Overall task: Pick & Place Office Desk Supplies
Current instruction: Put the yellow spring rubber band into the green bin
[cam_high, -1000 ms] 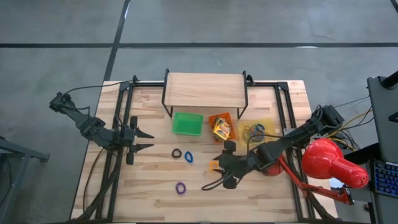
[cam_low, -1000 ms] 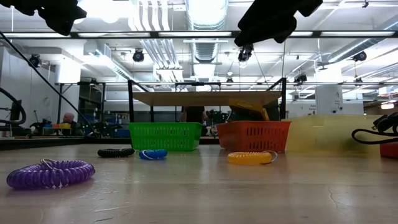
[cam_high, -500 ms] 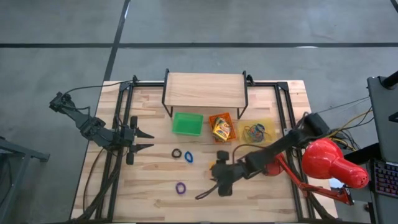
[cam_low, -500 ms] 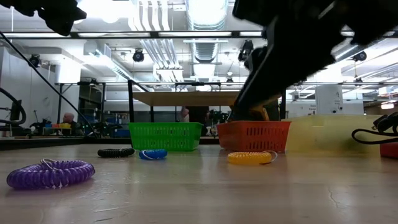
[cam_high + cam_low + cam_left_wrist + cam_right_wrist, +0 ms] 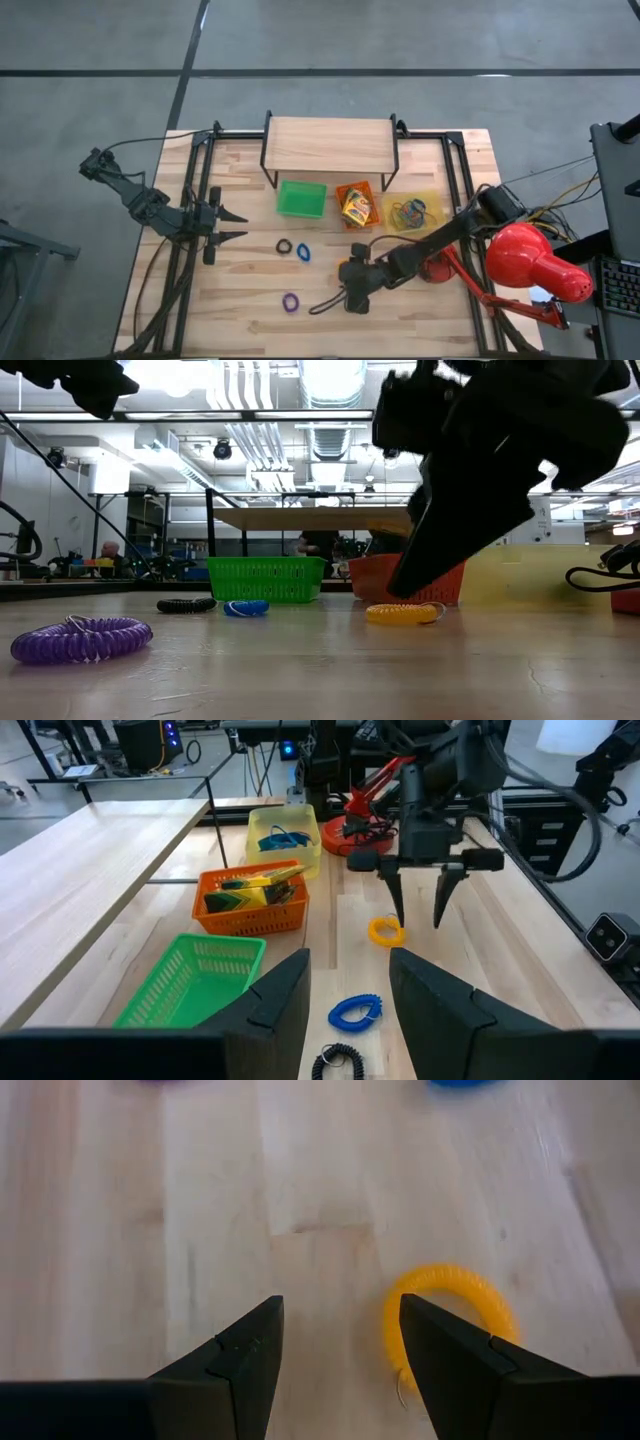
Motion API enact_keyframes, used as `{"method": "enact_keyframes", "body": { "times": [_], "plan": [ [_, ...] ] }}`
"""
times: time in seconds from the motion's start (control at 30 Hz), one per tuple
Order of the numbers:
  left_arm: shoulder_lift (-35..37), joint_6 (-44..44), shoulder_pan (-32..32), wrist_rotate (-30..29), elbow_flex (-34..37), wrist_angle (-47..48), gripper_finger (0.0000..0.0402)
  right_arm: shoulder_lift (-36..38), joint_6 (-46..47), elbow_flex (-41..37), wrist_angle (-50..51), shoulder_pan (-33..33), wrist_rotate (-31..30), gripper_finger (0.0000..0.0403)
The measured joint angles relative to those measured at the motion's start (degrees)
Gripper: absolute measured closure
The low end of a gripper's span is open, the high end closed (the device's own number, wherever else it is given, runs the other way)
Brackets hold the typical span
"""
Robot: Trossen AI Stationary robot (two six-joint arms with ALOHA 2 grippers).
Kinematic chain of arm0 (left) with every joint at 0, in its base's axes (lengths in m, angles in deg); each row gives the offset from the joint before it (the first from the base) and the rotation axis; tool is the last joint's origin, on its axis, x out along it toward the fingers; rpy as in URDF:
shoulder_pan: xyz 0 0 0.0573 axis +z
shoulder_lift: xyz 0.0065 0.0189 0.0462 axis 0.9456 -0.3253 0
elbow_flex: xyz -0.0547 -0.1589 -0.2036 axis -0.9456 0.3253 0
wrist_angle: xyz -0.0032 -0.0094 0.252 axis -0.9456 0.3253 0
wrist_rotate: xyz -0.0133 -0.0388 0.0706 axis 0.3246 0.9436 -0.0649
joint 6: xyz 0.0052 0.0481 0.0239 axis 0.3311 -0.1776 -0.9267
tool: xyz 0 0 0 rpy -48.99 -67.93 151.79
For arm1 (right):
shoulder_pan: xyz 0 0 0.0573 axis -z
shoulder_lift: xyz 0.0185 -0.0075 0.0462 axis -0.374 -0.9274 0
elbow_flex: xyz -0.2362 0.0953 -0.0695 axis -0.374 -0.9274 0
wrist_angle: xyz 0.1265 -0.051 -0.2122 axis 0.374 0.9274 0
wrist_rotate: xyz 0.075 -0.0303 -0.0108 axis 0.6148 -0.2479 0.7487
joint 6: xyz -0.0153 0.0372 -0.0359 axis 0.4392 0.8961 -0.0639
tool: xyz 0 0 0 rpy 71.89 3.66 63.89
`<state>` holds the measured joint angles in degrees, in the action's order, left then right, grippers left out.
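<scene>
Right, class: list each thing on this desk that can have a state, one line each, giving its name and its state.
Right tool: open, empty, above the yellow coil band.
Left tool: open, empty, at the table's left.
Yellow coil band: flat on the table, not gripped.
Green tray: empty.
Orange tray: holds a yellow box.
Yellow tray: holds bands.
Purple coil band: flat on the table.

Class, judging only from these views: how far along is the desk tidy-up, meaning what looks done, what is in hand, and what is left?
Done: the yellow tray holds bands and the orange tray holds boxes.
In hand: the right gripper, open and empty, hangs over the orange coil band.
Left: that band plus the blue, black and purple coil bands lie on the table. The green tray looks empty. The left gripper waits at the table's left side.
</scene>
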<state>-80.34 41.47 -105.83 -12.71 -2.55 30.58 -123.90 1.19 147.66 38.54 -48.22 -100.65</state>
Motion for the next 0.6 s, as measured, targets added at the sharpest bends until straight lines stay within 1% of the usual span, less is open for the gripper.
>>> {"method": "enact_keyframes", "body": {
  "times": [0.1,0.33,0.47,0.6],
  "plan": [
    [0.0,0.0,0.0,0.0,0.0,0.0,0.0261,-1.0,2.0,0.0,0.7,0.2,0.1,0.0204],
    [0.0,0.0,0.0,0.0,0.0,0.1,0.0261,-3.5,2.2,0.2,0.6,0.8,1.1,0.0204],
    [0.0,0.0,0.0,0.0,0.0,0.3,0.0261,-3.6,2.7,0.3,0.9,1.2,1.2,0.0205],
    [0.0,0.0,0.0,0.0,0.0,0.3,0.0261,-3.2,2.8,0.2,1.1,1.5,1.2,0.0221]
  ]
}}
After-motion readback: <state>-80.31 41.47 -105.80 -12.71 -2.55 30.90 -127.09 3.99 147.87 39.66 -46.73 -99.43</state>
